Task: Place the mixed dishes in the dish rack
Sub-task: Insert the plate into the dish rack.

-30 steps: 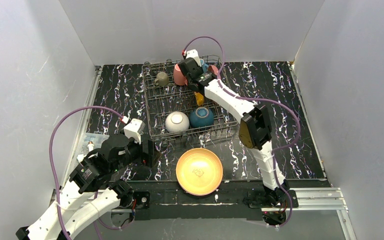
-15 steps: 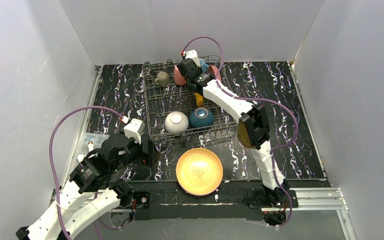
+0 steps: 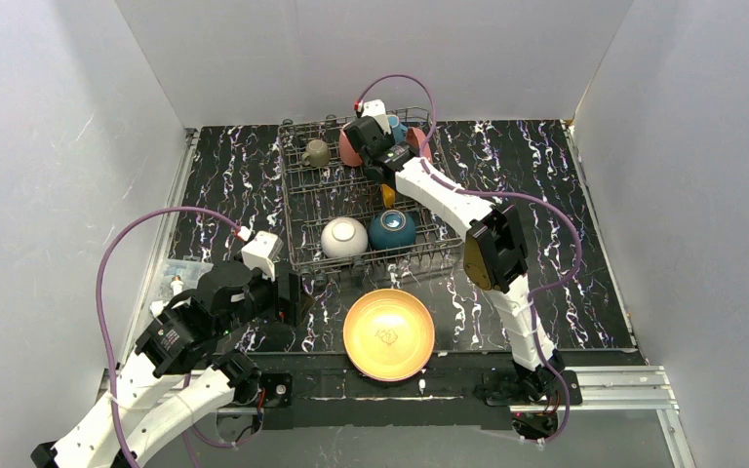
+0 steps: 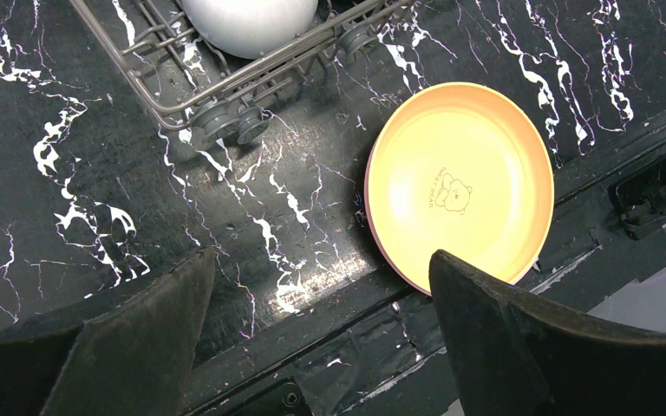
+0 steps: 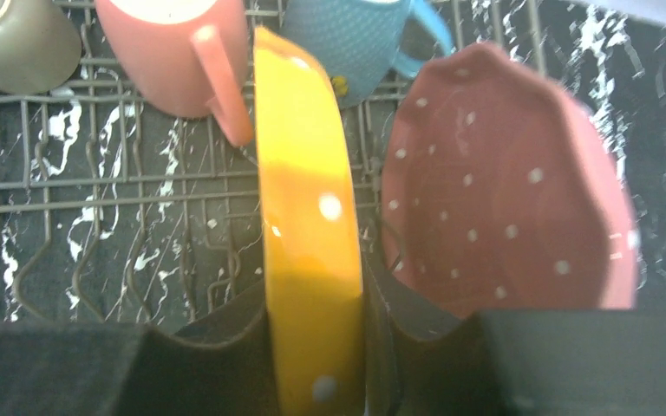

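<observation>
Top external: outstretched right gripper point(image 5: 312, 299) pinches orange plate point(image 5: 303, 208) upright in dish rack point(image 3: 336, 195); left gripper point(image 4: 323, 260) spread.

The only mark that comes near to reading sits on the round, shallow orange ceramic plate point(image 4: 486, 130), which lies flat at the near edge of the black white-veined table top point(image 4: 95, 173); at the plate's middle there is a small outline drawing of a bear point(image 4: 458, 192), with a short curved line of lettering point(image 4: 445, 176) just to its left; the letters are too small and faint to make out; no other text, number or label can be read.
</observation>
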You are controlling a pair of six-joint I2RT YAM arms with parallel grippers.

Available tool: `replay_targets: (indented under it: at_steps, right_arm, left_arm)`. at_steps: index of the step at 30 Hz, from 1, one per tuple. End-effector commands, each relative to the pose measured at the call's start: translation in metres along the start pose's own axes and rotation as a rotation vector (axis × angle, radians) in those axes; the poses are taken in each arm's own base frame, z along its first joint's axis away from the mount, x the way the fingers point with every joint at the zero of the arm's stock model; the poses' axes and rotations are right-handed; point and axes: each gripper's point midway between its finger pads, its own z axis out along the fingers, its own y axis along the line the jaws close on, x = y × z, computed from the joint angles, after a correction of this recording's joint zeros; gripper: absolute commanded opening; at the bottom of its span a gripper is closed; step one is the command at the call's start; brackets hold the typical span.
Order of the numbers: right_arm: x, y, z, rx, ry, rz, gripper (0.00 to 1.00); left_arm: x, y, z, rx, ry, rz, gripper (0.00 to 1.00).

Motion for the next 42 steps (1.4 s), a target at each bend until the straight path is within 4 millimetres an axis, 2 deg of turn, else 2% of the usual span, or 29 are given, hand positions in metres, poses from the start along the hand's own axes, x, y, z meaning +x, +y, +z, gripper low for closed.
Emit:
replay_targets:
  at_steps: [1,5,16,22,34,42]
  right_arm:
    - [0.017,0.012,-0.010,-0.040,0.057,0.058,0.40]
    - [0.009,0.011,-0.013,-0.041,0.040,0.069,0.49]
    - [-0.008,0.006,-0.025,-0.050,0.006,0.096,0.58]
    - [-0.023,-0.001,-0.036,-0.054,-0.022,0.117,0.60]
    - [-0.039,-0.010,-0.054,-0.067,-0.051,0.140,0.63]
    - [-0.044,-0.008,-0.073,-0.124,-0.057,0.159,0.71]
  left_arm:
    - [0.000,0.004,0.000,-0.017,-0.004,0.011,0.93]
    - [0.000,0.004,0.000,-0.018,-0.006,0.009,0.93]
    - [0.000,0.005,0.000,-0.021,-0.007,0.008,0.94]
    - [0.000,0.005,0.000,-0.020,-0.007,0.009,0.94]
    - [0.000,0.005,-0.001,-0.023,-0.008,0.007,0.94]
    - [0.000,0.006,-0.001,-0.024,-0.010,0.007,0.95]
